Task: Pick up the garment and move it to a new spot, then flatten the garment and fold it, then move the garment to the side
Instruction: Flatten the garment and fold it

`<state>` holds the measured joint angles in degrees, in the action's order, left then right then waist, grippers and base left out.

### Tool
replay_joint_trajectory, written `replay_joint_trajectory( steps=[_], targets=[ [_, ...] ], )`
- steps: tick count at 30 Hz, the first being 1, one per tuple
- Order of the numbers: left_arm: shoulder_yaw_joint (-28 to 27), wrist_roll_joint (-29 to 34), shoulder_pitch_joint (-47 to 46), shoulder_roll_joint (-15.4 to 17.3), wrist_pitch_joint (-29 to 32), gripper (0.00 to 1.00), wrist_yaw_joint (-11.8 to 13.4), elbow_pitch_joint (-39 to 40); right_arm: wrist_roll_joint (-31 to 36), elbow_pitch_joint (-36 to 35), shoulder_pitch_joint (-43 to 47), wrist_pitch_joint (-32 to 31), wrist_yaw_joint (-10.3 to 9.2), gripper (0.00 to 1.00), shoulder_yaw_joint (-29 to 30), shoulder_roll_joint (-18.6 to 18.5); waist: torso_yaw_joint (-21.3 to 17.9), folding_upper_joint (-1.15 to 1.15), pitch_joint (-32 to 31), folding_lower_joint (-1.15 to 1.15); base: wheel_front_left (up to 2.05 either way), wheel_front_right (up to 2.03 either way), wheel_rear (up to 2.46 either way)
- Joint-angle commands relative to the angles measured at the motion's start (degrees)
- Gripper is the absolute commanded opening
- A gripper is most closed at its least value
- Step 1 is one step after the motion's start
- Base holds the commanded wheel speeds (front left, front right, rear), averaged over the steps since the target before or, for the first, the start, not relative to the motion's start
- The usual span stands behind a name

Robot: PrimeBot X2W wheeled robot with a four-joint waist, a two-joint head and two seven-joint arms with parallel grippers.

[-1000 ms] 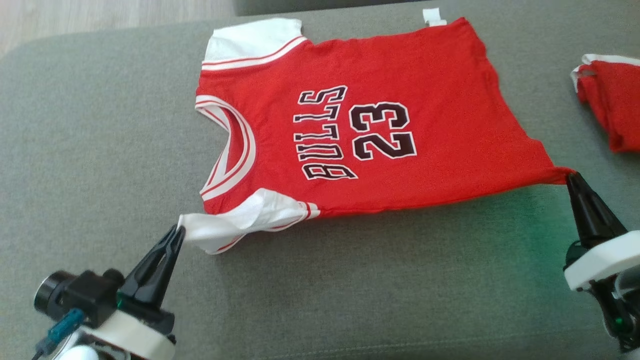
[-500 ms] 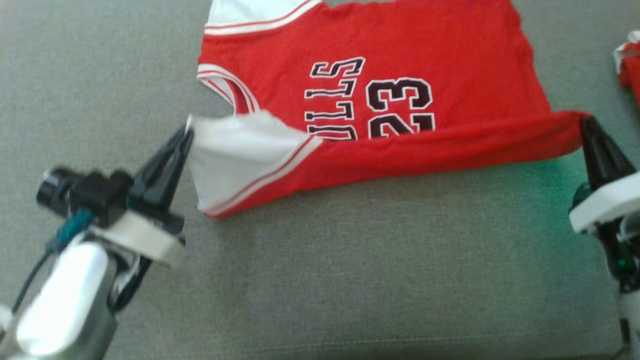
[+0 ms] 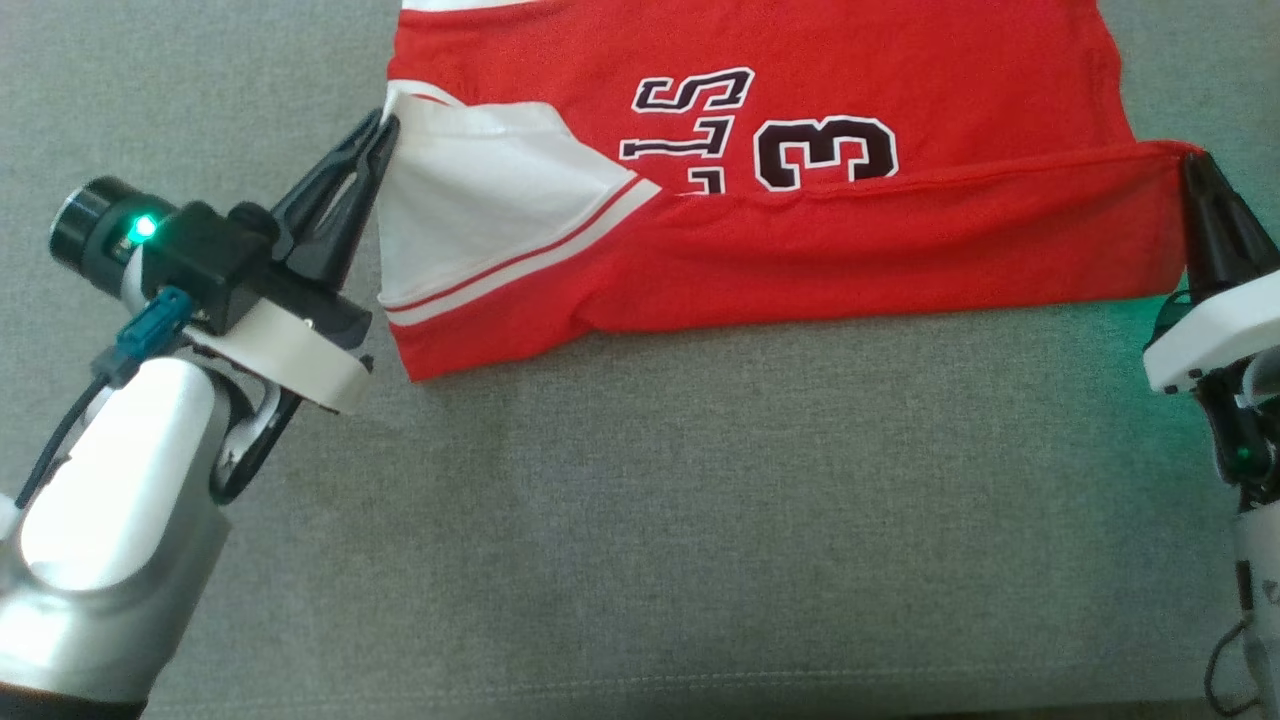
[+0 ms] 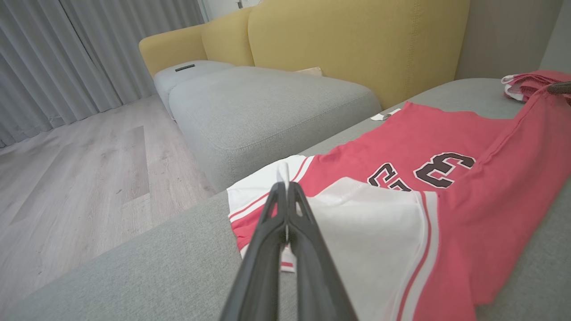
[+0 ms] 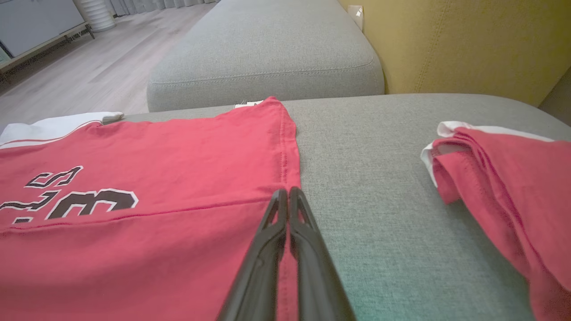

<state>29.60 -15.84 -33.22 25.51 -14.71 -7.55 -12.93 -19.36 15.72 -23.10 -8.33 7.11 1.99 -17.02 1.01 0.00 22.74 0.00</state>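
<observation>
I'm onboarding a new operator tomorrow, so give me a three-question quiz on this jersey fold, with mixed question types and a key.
1. True or false: the left gripper has its jaws shut on the white sleeve of the jersey.
2. The right gripper pinches which part of the jersey? A the collar; B a hem corner; C the far sleeve.
3. Fill in: in the head view, the folded-over edge leaves one digit of the number showing whole, the digit ___.

Key: 1 true; 2 B; 3 the 3.
</observation>
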Motion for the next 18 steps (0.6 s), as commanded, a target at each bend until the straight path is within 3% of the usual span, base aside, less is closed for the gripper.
replay_joint_trajectory(
  steps=[1, 2, 3, 4, 5, 8, 11, 14, 18],
  targets=[
    [-2.6, 0.8, -2.0, 2.4, -0.3, 0.0, 0.1, 1.4, 0.5, -1.2, -1.0, 0.9, 0.37, 0.0, -0.5, -0.2, 0.0, 0.0, 0.3, 0.0, 0.0, 0.0, 0.0],
    [-2.4, 1.0, -2.1, 2.3, -0.3, 0.0, 0.1, 1.0, 0.6, -0.7, -1.2, 1.2, 0.37, 0.0, -0.6, 0.0, 0.0, 0.0, 0.4, 0.0, 0.0, 0.0, 0.0],
    [-2.5, 0.8, -2.0, 2.0, -0.3, 0.03, 0.1, 0.0, 0.6, -0.3, -1.4, 1.7, 0.37, 0.37, -0.8, 0.2, 0.0, 0.0, 0.5, 0.0, 0.0, 0.0, 0.0],
    [-2.4, 0.5, -2.1, 1.7, -0.3, 0.79, 0.1, -1.2, 0.5, 0.2, -1.6, 2.2, 0.37, 1.0, -0.8, 0.6, 0.0, 0.0, 0.5, 0.0, 0.0, 0.0, 0.0],
    [-2.6, 0.5, -2.3, 1.4, -0.3, 1.0, 0.1, -2.0, 0.5, 0.6, -1.8, 3.0, 0.37, 1.0, -0.8, 1.0, 0.1, 0.0, 0.5, 0.0, 0.0, 0.0, 0.0],
    [-5.7, 0.7, -2.1, -0.4, -0.3, 1.0, 0.3, -2.8, 0.0, 1.1, -2.0, 5.3, 0.37, 1.0, -1.4, 2.0, 0.1, 0.0, 0.3, 0.0, 0.0, 0.0, 0.0],
    [-10.3, 0.5, 1.3, -2.7, -0.3, 1.0, 2.4, -1.3, 0.2, 0.4, -1.3, 8.0, 0.37, 1.0, -1.2, 3.0, -0.2, 0.0, -0.5, 0.0, 0.0, 0.0, 0.0],
    [-14.9, -2.7, 8.4, -7.2, -0.3, 1.0, 3.6, 0.1, 0.3, -0.3, 0.5, 9.8, 0.37, 1.0, -0.3, 4.3, -0.4, 0.0, -1.6, 0.0, 0.0, 0.0, 0.0],
    [-16.5, -5.9, 15.4, -11.4, -0.3, 1.0, 2.7, -0.3, -1.2, -0.7, 2.4, 10.5, 0.37, 1.0, 1.2, 6.0, -0.5, 0.0, -2.7, 0.0, 0.0, 0.0, 0.0]
  ],
)
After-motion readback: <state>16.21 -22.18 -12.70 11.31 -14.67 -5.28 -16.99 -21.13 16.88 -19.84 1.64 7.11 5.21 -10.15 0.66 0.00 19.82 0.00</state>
